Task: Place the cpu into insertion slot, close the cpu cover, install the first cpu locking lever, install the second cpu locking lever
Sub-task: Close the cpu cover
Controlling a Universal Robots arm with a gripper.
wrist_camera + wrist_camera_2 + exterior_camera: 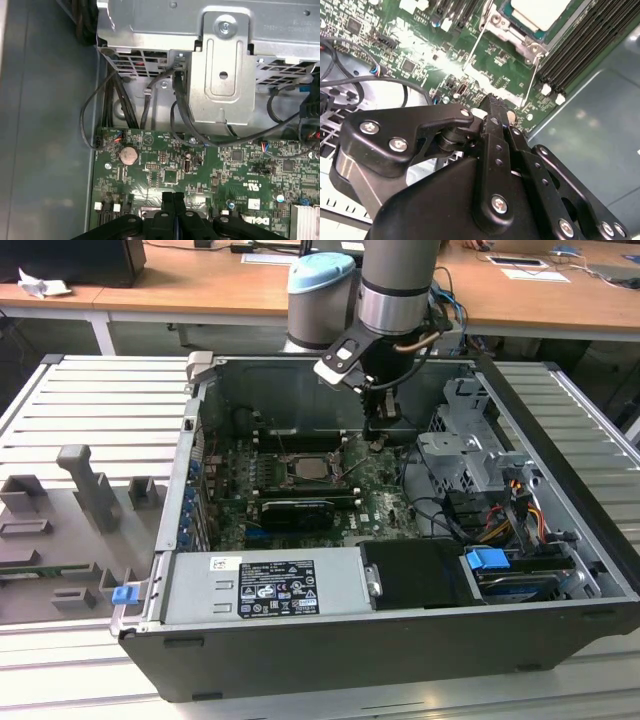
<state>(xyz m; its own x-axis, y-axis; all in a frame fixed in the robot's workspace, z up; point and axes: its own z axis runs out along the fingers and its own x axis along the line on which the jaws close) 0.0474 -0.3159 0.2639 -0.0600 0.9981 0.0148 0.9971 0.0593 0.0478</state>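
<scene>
Pale silvery metal marks the cpu (540, 11), seated in the insertion slot (284, 468) at mid-motherboard (165, 165). The cpu cover (512, 31) seems to be lowered around the chip's edges. Toward the exterior view's right, two thin wire locking levers (535, 70) stand free of their catches. Just beyond them, near the board's edge by the drive cage (225, 75), the claw (173, 199) has its fingers pressed together on nothing. The levers look stiff, springy and slippery, so their bent ends are probably the best place to take hold.

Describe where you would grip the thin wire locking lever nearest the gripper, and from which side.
Grip the locking lever at its free end, away from the cpu cover, coming from above: it is a thin straight wire, so that end likely gives most leverage.
</scene>
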